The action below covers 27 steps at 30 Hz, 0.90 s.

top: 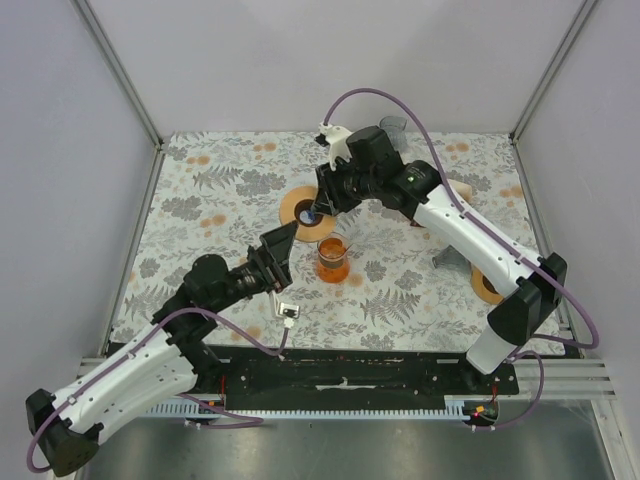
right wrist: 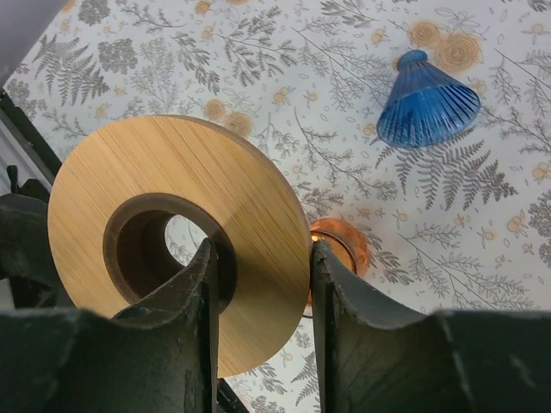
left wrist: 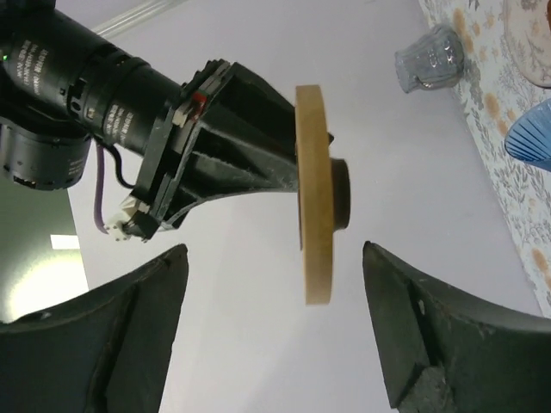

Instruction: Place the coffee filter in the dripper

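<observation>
The right claw (right wrist: 261, 258) is pinching the wooden ring (right wrist: 245, 185). One finger is sitting inside the centre hole, the other is bearing on the outer rim, and the ring is hanging clear of the table (right wrist: 258, 52). The left claw (left wrist: 274, 258) is standing spread, with one finger on each side of the ring's edge and apart from it, so it is carrying nothing.

Below the right claw, showing just past the ring's rim, the orange glass server (right wrist: 340, 245) is standing on the table. Farther out beyond the right claw, the blue dripper (right wrist: 428, 99) is lying on its side on the table, touching nothing.

The coffee filter is not showing clearly in any view. A tan shape (top: 458, 188), half hidden behind the right arm, may be it, but this cannot be told.

As a judgement, the task is sitting at an early stage. The ring is being handled, the dripper is not yet standing ready, and the filter is not yet in it. Setting up the dripper and placing the filter are both remaining.
</observation>
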Available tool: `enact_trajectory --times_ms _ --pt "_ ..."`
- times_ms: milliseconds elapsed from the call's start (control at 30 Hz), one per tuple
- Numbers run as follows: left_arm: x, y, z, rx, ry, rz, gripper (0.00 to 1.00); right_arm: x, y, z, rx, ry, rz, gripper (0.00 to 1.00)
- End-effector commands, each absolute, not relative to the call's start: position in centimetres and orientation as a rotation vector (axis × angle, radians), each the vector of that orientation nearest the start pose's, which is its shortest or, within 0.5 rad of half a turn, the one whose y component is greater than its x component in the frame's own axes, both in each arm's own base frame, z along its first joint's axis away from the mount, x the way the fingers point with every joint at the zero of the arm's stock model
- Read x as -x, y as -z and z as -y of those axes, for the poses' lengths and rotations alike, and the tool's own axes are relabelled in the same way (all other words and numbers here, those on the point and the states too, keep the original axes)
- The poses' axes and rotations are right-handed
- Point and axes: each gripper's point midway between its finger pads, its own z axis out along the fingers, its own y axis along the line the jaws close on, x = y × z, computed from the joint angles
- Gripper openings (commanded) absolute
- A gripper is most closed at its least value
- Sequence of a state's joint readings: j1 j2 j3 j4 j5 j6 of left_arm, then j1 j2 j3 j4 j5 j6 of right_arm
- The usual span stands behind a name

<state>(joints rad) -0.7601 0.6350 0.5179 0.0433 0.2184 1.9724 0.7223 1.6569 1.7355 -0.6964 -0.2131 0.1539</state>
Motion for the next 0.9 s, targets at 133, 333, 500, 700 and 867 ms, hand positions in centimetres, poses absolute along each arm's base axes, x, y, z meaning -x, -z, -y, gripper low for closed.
enact_trajectory --times_ms 133,333,500,700,867 --pt "-26.1 -31.1 16.8 -1.679 -0.719 -0.731 0.91 -34.5 -26.2 -27.8 0.669 -0.552 -2.172 0.0" --pt "-27.2 -26.0 13.4 -1.523 -0.463 -1.581 0.91 -33.5 -21.7 -28.3 0.766 -0.59 -2.267 0.0" --pt "-26.6 -23.9 14.7 -1.191 -0.072 -2.009 0.91 -33.2 -19.2 -28.8 0.806 -0.584 -2.318 0.0" --pt "-25.7 -23.9 16.5 -0.849 0.317 -2.238 0.92 -33.0 -17.0 -29.2 0.85 -0.538 -2.356 0.0" --pt "-25.4 -23.3 16.6 -0.74 0.406 -2.329 0.9 -33.3 -16.0 -29.6 0.862 -0.522 -2.371 0.0"
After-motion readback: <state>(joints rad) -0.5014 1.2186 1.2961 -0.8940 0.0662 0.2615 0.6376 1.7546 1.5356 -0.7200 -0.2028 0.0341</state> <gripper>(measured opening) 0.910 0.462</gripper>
